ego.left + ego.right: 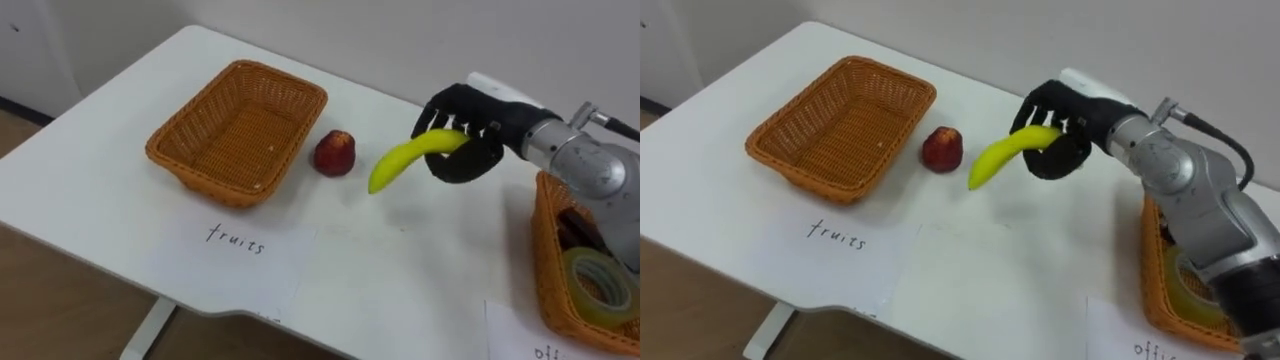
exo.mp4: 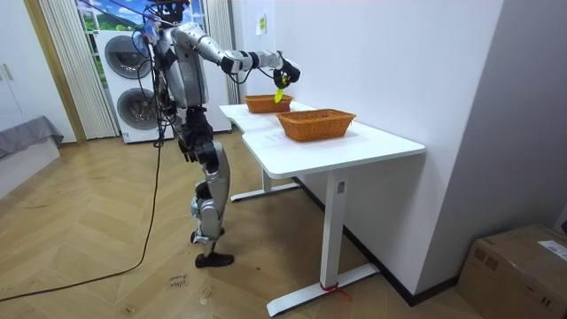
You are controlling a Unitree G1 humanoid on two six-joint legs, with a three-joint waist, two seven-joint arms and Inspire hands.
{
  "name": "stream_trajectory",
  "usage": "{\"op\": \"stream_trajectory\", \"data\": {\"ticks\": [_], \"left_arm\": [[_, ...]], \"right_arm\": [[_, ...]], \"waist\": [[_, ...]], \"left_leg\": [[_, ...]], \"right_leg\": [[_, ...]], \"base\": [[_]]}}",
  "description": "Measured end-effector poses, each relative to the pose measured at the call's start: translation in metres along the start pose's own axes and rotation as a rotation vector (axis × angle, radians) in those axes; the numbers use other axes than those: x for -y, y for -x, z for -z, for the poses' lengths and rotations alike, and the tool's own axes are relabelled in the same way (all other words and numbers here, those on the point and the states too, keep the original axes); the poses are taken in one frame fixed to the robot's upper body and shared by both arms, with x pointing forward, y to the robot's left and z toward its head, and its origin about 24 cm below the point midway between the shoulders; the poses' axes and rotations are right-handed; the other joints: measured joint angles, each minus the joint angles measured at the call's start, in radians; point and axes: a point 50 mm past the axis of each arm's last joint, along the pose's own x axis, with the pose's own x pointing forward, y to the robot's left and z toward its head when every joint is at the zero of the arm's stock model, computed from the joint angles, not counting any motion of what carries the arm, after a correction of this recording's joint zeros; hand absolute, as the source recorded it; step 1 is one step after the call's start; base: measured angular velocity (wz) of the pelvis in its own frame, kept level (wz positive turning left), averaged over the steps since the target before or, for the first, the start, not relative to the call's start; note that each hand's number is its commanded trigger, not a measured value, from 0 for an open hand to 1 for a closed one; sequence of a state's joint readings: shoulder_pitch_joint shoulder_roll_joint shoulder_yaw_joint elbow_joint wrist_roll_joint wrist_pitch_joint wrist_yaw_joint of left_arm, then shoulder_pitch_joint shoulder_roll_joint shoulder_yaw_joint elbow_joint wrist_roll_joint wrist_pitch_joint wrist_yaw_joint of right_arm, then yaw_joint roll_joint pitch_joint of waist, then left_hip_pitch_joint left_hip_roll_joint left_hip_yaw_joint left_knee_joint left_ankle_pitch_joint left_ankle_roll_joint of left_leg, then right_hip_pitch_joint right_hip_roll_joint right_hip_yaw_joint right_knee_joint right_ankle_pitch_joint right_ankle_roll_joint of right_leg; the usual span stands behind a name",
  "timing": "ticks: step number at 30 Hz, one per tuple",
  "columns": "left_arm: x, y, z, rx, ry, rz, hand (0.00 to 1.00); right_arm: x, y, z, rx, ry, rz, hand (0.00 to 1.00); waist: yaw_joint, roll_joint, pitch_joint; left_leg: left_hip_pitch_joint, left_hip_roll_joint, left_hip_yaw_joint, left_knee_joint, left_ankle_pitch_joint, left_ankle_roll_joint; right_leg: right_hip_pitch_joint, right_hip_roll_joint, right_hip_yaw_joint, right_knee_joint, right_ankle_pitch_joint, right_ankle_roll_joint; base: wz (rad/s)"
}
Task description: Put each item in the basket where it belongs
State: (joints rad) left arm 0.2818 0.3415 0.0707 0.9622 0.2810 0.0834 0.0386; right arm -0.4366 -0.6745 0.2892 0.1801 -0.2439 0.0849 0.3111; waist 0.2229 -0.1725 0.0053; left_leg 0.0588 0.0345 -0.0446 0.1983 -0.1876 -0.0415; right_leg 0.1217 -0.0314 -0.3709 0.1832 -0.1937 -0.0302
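Observation:
My right hand [image 1: 465, 140] is shut on a yellow banana [image 1: 405, 160] and holds it above the white table [image 1: 90, 190]. The banana's free end points down and left, toward a red apple [image 1: 335, 153] lying on the table. Left of the apple stands an empty wicker basket [image 1: 240, 130] with a paper label [image 1: 237, 240] in front of it. A second wicker basket [image 1: 548, 250] stands at the right edge and holds a roll of tape [image 1: 598, 285]. In the room view the right hand [image 2: 285, 71] holds the banana [image 2: 278, 94] over the table, and my left hand [image 2: 187, 146] hangs by my side.
A wall runs along the table's far edge. A second paper label [image 1: 540, 345] lies in front of the right basket. In the room view I stand on wooden floor at the table's long side, with stacked washing machines [image 2: 128, 84] behind me.

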Motion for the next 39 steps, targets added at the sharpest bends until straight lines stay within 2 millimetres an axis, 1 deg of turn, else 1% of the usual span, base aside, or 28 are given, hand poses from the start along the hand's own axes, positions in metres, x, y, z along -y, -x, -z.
{"op": "stream_trajectory", "data": {"ticks": [7,10,12,14,16,17,18,23,27,30,33,37,39], "left_arm": [[0.003,0.001,0.002,-0.008,-0.012,0.006,0.0],[0.004,0.001,0.004,-0.013,-0.022,0.012,0.0],[0.005,0.001,0.005,-0.014,-0.032,0.015,0.0],[0.007,0.003,0.008,-0.022,-0.035,0.023,0.0],[0.007,0.003,0.008,-0.018,-0.035,0.023,0.0],[0.008,0.004,0.012,-0.031,-0.037,0.027,0.0],[0.008,0.004,0.012,-0.033,-0.037,0.027,0.0],[0.011,0.006,0.018,-0.048,-0.038,0.03,0.0],[0.014,0.007,0.023,-0.066,-0.037,0.04,0.0],[0.019,0.009,0.025,-0.076,-0.032,0.049,0.0],[0.023,0.011,0.027,-0.081,-0.027,0.058,0.0],[0.028,0.016,0.032,-0.074,-0.022,0.065,0.0],[0.032,0.017,0.034,-0.083,-0.024,0.081,0.0]], "right_arm": [[0.004,0.001,-0.011,0.044,0.014,0.027,1.0],[0.006,0.001,-0.012,0.047,0.015,0.032,1.0],[0.007,0.001,-0.013,0.049,0.019,0.037,1.0],[0.008,0.001,-0.018,0.066,0.034,0.046,1.0],[0.009,0.002,-0.023,0.087,0.039,0.055,1.0],[0.01,0.002,-0.025,0.096,0.04,0.063,1.0],[0.01,0.002,-0.026,0.099,0.041,0.066,1.0],[0.011,0.004,-0.038,0.149,0.052,0.076,1.0],[0.012,0.004,-0.039,0.15,0.04,0.077,1.0],[0.01,0.003,-0.036,0.134,0.026,0.077,1.0],[0.008,0.002,-0.034,0.125,-0.007,0.082,1.0],[0.004,-0.001,-0.036,0.131,-0.038,0.084,1.0],[0.001,-0.003,-0.037,0.13,-0.052,0.089,1.0]], "waist": [[0.002,-0.003,-0.0019],[0.002,-0.007,-0.0046],[0.002,-0.008,-0.005],[0.007,-0.008,-0.0049],[0.008,-0.008,-0.0046],[0.01,-0.008,-0.004],[0.01,-0.008,-0.0034],[0.014,-0.006,0.0017],[0.029,-0.008,0.0025],[0.051,-0.008,0.0026],[0.079,-0.006,0.0043],[0.103,-0.006,0.0057],[0.11,-0.002,0.0084]], "left_leg": [[0.008,-0.003,0.0,-0.001,0.001,0.001],[0.008,-0.006,-0.006,0.0,0.001,0.002],[0.008,-0.008,-0.012,0.001,0.001,0.002],[0.01,-0.01,-0.015,0.0,0.001,0.003],[0.008,-0.011,-0.017,0.001,0.001,0.003],[0.008,-0.011,-0.02,0.0,0.001,0.003],[0.008,-0.011,-0.022,0.001,0.001,0.003],[0.007,-0.017,-0.04,-0.001,0.001,0.003],[0.006,-0.02,-0.048,-0.003,0.0,0.004],[0.009,-0.025,-0.051,0.0,0.001,0.006],[0.018,-0.032,-0.062,-0.001,0.002,0.007],[0.026,-0.036,-0.08,0.0,0.001,0.009],[0.021,-0.038,-0.093,0.004,0.001,0.009]], "right_leg": [[0.007,0.0,0.0,0.001,-0.002,0.003],[0.012,-0.001,-0.005,0.0,-0.003,0.006],[0.016,-0.003,-0.01,-0.004,-0.005,0.007],[0.023,-0.003,-0.013,-0.012,-0.005,0.008],[0.023,-0.003,-0.016,-0.012,-0.006,0.009],[0.024,-0.003,-0.016,-0.012,-0.006,0.01],[0.025,-0.003,-0.016,-0.012,-0.006,0.01],[0.031,-0.005,-0.017,-0.014,-0.014,0.013],[0.037,-0.007,-0.026,-0.014,-0.02,0.015],[0.045,-0.013,-0.04,-0.014,-0.021,0.017],[0.058,-0.018,-0.049,-0.014,-0.025,0.024],[0.073,-0.02,-0.063,-0.015,-0.027,0.027],[0.074,-0.02,-0.071,-0.014,-0.027,0.027]], "base": [[0.01],[0.08],[0.1],[0.06],[0.05],[0.06],[0.09],[0.11],[0.1],[0.11],[0.14],[0.14],[0.13]]}}
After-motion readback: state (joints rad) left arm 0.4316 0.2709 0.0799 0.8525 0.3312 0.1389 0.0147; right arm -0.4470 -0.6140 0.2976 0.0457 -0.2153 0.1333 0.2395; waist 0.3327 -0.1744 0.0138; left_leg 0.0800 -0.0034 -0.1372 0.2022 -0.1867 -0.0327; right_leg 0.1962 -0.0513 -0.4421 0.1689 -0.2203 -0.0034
